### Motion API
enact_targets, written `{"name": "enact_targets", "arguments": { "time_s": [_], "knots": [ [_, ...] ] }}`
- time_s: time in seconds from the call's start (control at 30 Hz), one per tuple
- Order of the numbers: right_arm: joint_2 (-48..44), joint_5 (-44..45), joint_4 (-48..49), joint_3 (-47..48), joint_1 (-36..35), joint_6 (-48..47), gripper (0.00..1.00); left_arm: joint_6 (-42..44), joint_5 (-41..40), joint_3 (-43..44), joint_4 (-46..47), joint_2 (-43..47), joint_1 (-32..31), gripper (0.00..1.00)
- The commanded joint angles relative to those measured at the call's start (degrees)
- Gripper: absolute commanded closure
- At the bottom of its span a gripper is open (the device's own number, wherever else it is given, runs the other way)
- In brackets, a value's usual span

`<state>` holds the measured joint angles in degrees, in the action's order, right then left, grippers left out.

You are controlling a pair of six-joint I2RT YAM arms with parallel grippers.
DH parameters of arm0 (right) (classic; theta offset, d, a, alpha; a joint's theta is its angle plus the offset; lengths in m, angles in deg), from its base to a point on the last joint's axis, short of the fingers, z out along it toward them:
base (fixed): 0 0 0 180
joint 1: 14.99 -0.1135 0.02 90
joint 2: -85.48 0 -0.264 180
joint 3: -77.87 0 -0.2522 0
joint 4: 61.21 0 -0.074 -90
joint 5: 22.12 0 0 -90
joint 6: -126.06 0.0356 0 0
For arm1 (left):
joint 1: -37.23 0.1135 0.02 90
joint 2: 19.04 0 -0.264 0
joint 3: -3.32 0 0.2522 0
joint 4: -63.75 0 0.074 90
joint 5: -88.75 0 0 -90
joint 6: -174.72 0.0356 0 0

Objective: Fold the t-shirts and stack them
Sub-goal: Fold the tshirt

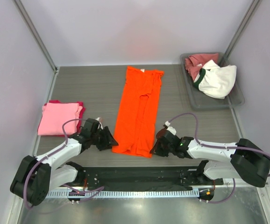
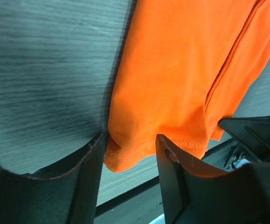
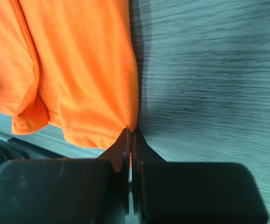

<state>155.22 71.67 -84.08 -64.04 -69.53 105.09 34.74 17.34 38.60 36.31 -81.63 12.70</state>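
Note:
A bright orange t-shirt point(image 1: 138, 109) lies on the table as a long strip, its sides folded in and its hem nearest me. My left gripper point(image 1: 110, 140) is open around the hem's left corner point(image 2: 125, 151), the cloth between its jaws. My right gripper point(image 1: 155, 148) is shut on the hem's right corner point(image 3: 125, 119). A folded light pink t-shirt point(image 1: 58, 117) lies on a magenta one point(image 1: 80, 107) at the left. A dusty rose-red t-shirt point(image 1: 195, 64) and a white t-shirt with a dark green collar point(image 1: 217, 80) lie in the tray.
A grey tray point(image 1: 236, 100) stands at the back right corner. The table's black front strip point(image 1: 139, 175) runs just in front of the orange hem. Side walls and metal posts close in the table left and right.

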Motion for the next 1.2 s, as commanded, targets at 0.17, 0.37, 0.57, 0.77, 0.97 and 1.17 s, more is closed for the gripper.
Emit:
{"name": "enact_targets", "arguments": {
  "time_s": [0.17,0.37,0.57,0.77,0.97,1.17],
  "knots": [
    [-0.92,1.66,-2.32,0.62,-0.3,-1.27,0.99,-1.26,-0.57,-1.74,-3.03,1.06,-2.36,0.9],
    [-3.89,1.3,-3.81,1.32,-0.3,-1.62,0.99,-2.4,2.59,-0.43,-3.2,3.17,-2.45,1.0],
    [-8.21,4.38,-7.68,3.34,-0.21,-3.03,0.99,-3.2,6.8,3.17,-2.07,2.47,-2.1,1.0],
    [-8.83,5.88,-10.14,8.35,5.58,-9.17,0.99,-2.85,8.49,10.46,0.48,-3.92,1.24,1.0],
    [-2.07,1.84,-9.88,16.43,19.02,-19.19,0.99,-2.76,7.25,21.8,3.37,-13.51,3.7,1.0],
    [11.71,-0.8,-9.1,29.08,26.84,-25.43,0.99,-2.23,6.28,35.66,4.44,-27.05,5.28,1.0]
  ]
}}
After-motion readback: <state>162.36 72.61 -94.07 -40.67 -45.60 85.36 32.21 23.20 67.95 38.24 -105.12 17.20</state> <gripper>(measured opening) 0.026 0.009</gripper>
